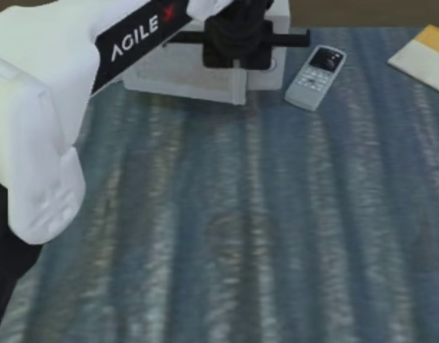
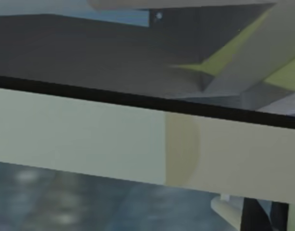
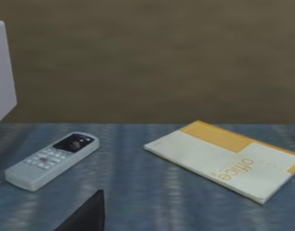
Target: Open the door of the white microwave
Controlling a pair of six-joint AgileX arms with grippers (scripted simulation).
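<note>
Desk (image 1: 277, 236): white microwave (image 1: 198, 75) at frame's upper centre | door (image 1: 237, 87) looks slightly ajar | your left end effector (image 1: 237, 43) at its front edge, grip cannot tell | step: pulling open | next: swing outward, clear of remote (image 1: 315, 76).

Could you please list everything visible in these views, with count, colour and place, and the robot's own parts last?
white microwave: one, white-grey, far edge of the table, left of centre in the top view, partly under the left arm.
door: one, white with a grey window, on the microwave's front; how far it is open cannot be told.
remote control: one, grey with a dark screen, just right of the microwave.
booklet: one, white and orange, printed "office", far right corner.
table: one, streaked blue-grey.
left gripper: one, black, over the microwave's front.
right gripper: not seen; only a dark part shows in its wrist view.
</note>
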